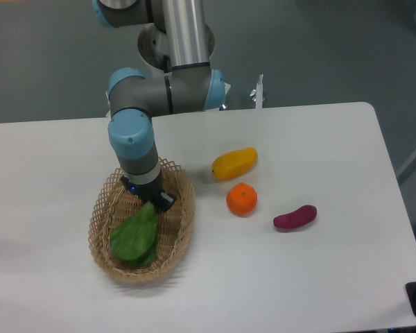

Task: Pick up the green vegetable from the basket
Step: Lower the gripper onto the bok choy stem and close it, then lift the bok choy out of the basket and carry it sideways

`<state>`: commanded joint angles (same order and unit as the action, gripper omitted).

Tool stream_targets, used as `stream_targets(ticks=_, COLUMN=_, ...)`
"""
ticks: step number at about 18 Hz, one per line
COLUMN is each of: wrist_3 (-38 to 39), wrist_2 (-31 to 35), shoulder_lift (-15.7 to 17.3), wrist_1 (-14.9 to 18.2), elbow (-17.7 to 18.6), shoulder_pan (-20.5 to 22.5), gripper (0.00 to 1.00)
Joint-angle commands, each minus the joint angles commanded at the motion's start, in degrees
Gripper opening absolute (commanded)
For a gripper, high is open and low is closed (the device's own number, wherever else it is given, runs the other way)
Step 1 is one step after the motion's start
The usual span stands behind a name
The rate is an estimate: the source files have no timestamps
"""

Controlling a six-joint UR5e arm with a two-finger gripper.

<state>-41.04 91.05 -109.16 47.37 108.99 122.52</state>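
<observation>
The green vegetable (134,238) lies in the tan woven basket (102,208) at the table's front left. Its broad leaves point to the front left and its pale stem end runs up under my gripper. My gripper (151,203) points down into the back right part of the basket, right on the stem end. The wrist hides most of the fingers. They look closed on the stem, with one dark finger (164,201) showing at the right of it.
A yellow oblong fruit (234,163), an orange (242,199) and a small purple vegetable (295,217) lie on the white table to the right of the basket. The arm's base stands at the table's back edge.
</observation>
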Motion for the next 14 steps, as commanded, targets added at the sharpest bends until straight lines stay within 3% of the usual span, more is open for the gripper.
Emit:
stream_targets(ticks=8, wrist_3=-0.8, wrist_2=-0.8, shoulder_lift=4.3, wrist_1=1.1, elbow=-4.7, shoulder_pan=4.1, gripper=0.25)
stream_targets(ticks=14, wrist_3=-3.0, wrist_2=-3.2, shoulder_lift=5.2, wrist_1=3.9, elbow=-11.4, shoulder_pan=10.1, gripper=0.25)
